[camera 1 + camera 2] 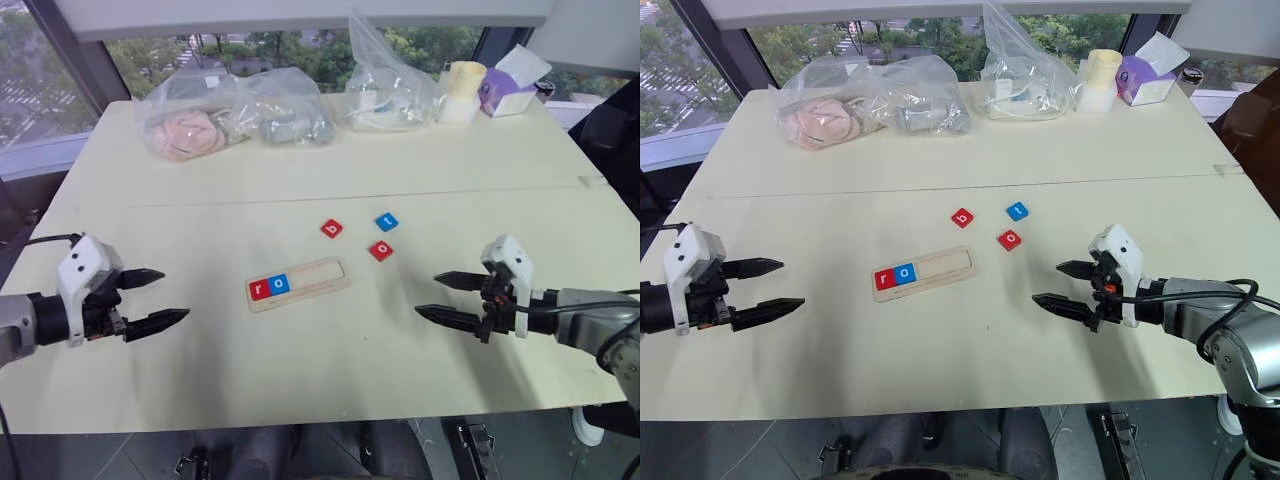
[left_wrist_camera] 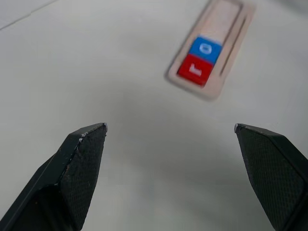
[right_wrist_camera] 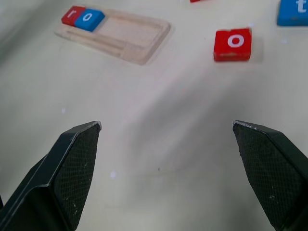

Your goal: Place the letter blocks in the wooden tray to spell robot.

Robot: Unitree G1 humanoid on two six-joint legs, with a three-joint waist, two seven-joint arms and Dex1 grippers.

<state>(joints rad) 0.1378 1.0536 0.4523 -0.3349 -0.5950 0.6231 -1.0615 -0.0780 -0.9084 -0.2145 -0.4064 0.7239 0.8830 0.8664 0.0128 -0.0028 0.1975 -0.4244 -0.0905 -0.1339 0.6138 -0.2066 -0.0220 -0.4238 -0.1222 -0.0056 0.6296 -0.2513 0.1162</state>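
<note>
Two grippers are held above the pale table (image 1: pixel 200 390), one at each side of the wooden tray (image 1: pixel 297 283). The left gripper (image 1: pixel 160 299) is spread wide, with nothing between its fingers and nothing touched. The right gripper (image 1: pixel 448 299) is likewise spread wide and empty.

The tray lies slightly tilted near the middle of the table. A red r block (image 1: pixel 260 290) is seated at its left end, with a blue o block (image 1: pixel 280 284) touching it on the right; the rest of the tray is bare wood. Three blocks are left loose on the table beyond the tray's right end: a red b block (image 1: pixel 331 229), a blue t block (image 1: pixel 386 221) and a red o block (image 1: pixel 380 250), set apart from one another.
</note>
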